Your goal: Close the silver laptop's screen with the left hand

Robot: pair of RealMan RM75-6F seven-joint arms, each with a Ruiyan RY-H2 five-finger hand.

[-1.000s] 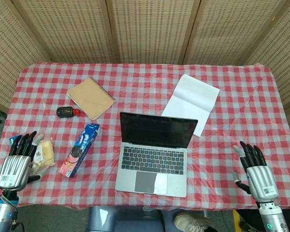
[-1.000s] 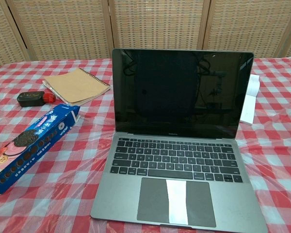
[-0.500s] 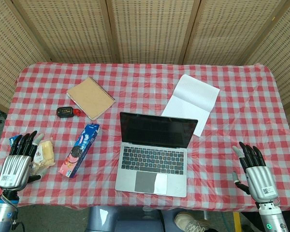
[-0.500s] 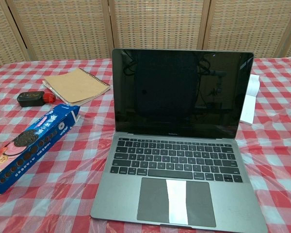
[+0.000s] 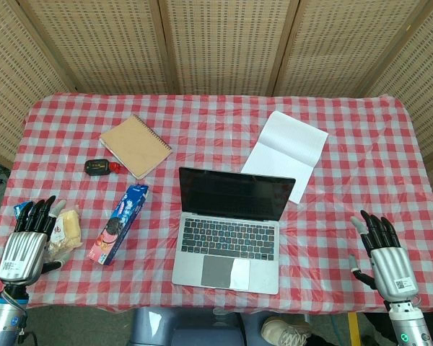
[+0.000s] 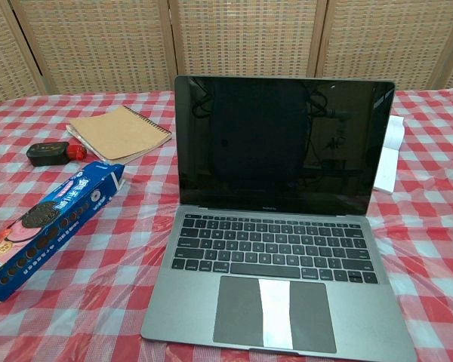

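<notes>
The silver laptop (image 5: 229, 228) has a stiff hinged screen, best pushed at its top edge by the spread, empty left hand (image 5: 25, 241).

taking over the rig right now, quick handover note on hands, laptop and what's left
Left hand: open, holding nothing, at the near left table edge beside a pale snack packet, well clear of the laptop.
Right hand: open, holding nothing, at the near right edge.
Silver laptop: centre of the table, facing the robot, screen upright and dark.
Cookie box lies between the left hand and the laptop.
Done: nothing yet. Left: bring the left hand to the screen's top edge and fold it down.
</notes>
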